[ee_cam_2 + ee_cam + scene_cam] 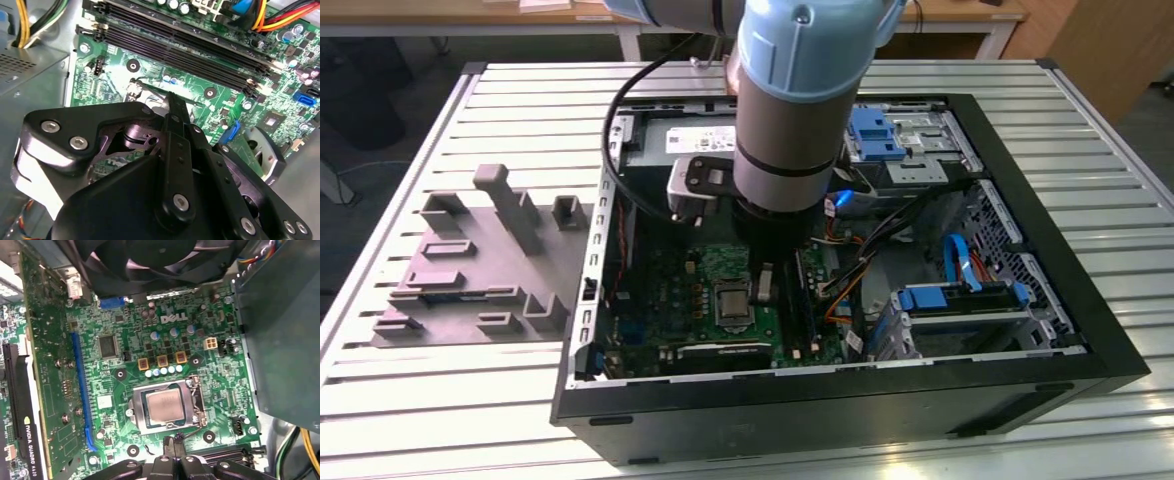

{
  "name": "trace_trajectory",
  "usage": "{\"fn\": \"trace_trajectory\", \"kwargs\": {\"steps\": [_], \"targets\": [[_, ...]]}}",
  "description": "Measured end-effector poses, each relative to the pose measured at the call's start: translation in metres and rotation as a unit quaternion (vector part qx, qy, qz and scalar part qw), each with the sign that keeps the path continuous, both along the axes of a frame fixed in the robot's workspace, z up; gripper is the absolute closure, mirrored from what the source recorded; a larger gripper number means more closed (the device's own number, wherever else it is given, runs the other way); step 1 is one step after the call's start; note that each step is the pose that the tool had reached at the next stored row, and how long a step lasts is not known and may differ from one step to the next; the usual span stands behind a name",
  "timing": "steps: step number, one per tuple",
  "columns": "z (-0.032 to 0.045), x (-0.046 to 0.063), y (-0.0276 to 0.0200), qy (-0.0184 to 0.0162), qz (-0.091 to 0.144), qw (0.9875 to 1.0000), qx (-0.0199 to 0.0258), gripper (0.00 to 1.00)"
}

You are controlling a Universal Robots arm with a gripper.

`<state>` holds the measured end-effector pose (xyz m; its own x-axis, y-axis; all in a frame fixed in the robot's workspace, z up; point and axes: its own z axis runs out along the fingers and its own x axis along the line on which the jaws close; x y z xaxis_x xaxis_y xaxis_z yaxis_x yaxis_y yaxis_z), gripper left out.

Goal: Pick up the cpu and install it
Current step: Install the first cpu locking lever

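1. The scene is an open computer case lying on a slatted metal table, with a grey plastic fixture on the table at the exterior view's left.

2. The arm reaches straight down into the case over the green circuit board.

3. The cpu sits inside the silver socket on the board in the first wrist view, lying flat with its pale metal top facing up. In the exterior view the socket is just beside the arm's lower end, toward the near edge of the case.

4. The gripper hangs just above the board, close to one edge of the socket and apart from the chip. In the second wrist view its black fingers lie close together and come to a narrow tip with nothing between them.

5. I judge the pincer to be closed and empty, not holding the cpu.

6. The key relation: the chip lies a short way off to one side of the fingertips, not beneath them, and it is square, so it has no long axis to line up with.

7. Whether the socket frame is clamped down over the chip I cannot tell.

8. A long blue slot and a graphics card lie on the socket's other side, well apart from the gripper.
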<state>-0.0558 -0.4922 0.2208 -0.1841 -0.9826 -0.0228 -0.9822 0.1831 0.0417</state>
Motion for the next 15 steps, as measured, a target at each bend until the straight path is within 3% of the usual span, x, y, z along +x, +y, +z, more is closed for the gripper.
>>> {"fn": "trace_trajectory", "kwargs": {"steps": [15], "targets": [[-0.0134, 0.000, -0.0047, 0.0000, 0.030, 0.9996, -0.0015, 0.89]]}}
